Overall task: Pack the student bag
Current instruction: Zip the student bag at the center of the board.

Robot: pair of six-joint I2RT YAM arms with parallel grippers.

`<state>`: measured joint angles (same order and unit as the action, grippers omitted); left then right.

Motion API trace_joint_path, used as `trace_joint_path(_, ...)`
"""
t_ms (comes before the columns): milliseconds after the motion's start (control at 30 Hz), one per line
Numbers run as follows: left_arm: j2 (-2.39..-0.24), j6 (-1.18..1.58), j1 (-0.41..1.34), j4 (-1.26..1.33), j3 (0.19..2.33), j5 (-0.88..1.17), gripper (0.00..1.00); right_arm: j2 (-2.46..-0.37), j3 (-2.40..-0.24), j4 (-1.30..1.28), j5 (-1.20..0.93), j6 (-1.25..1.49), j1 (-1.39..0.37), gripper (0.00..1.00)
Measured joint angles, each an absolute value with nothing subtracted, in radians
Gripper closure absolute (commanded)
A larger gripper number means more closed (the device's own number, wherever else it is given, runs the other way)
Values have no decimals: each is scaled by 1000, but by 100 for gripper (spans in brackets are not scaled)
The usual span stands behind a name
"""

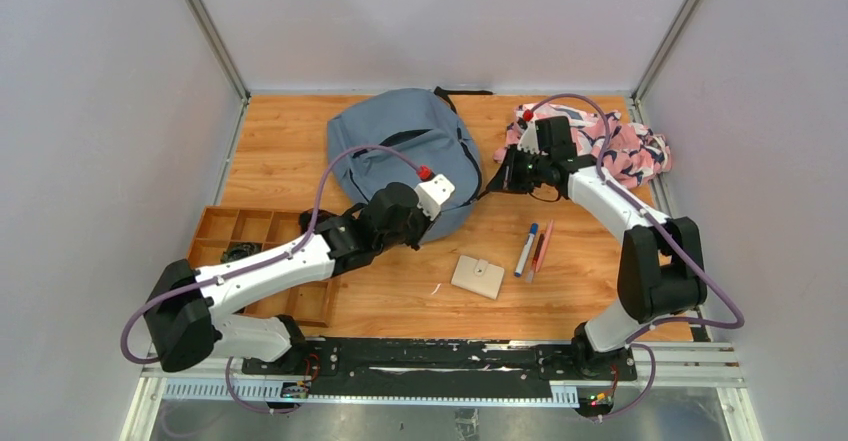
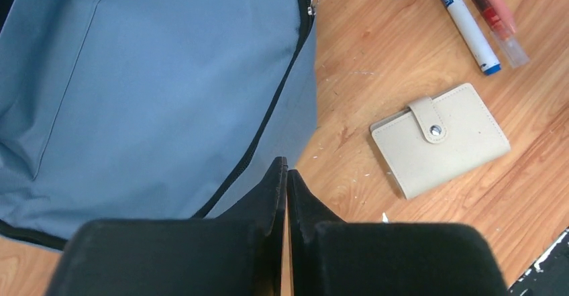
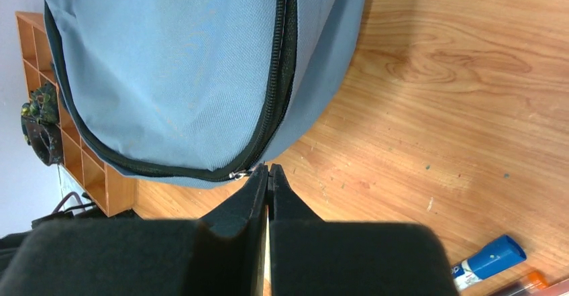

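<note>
At the zipper's end, we are holding the right gripper (image 3: 268,172) clenched beside the zipper pull (image 3: 239,174) and the left gripper (image 2: 286,175) clenched at the seam of the student bag (image 1: 400,146), which is lying at the back of the table (image 1: 580,301); we are risking slipping off that tiny pull and dragging the soft bag

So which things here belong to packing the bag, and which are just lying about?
Job: student bag; probably to go in: beige wallet, blue-and-white marker, red pen.
Lying about, apparently: wooden compartment tray, patterned cloth.
</note>
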<state>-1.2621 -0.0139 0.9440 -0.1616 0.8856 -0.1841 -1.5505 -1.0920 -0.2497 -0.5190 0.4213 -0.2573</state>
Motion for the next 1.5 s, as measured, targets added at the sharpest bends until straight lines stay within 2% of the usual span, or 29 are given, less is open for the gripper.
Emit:
trace_joint_path(33, -1258, -8, 944, -162, 882, -185, 71, -1557, -1098, -250, -519, 421, -252, 100)
trace_joint_path(67, -1258, -6, 944, -160, 882, -187, 56, -1560, -1102, -250, -519, 421, -250, 100)
trace_joint_path(133, -1273, -2, 944, -158, 894, -192, 38, -1562, -1109, -246, -519, 421, -248, 100)
trace_joint_path(233, -1362, -10, 945, -187, 986, -186, 24, -1562, -1113, -245, -525, 422, -248, 100)
trace_joint_path(333, -1469, -11, 945, -189, 1082, -179, 21, -1563, -1114, -246, -537, 422, -248, 100)
trace_joint_path(433, -1530, -14, 945, -187, 1105, -186, 25, -1563, -1114, -246, -543, 421, -248, 100)
trace_joint_path(567, -1633, -14, 945, -194, 1147, -193, 34, -1563, -1114, -246, -548, 421, -248, 100)
trace_joint_path(600, -1654, -14, 945, -194, 1153, -196, 39, -1563, -1114, -246, -549, 421, -247, 100)
trace_joint_path(633, -1671, -15, 945, -194, 1156, -196, 52, -1563, -1114, -246, -549, 421, -247, 100)
trace_joint_path(700, -1694, -6, 945, -201, 1159, -194, 89, -1563, -1114, -246, -550, 421, -244, 100)
trace_joint_path(733, -1702, -11, 945, -208, 1163, -196, 100, -1563, -1114, -247, -551, 421, -242, 100)
trace_joint_path(1067, -1688, -10, 944, -284, 1202, -190, 100, -1573, -1114, -247, -550, 421, -201, 100)
trace_joint_path(1333, -1459, 51, 944, -290, 1012, -83, 100, -1643, -1167, -216, -548, 451, -185, 100)
trace_joint_path(1500, -1338, 84, 944, -273, 900, -22, 100, -1759, -1284, -154, -561, 514, -180, 100)
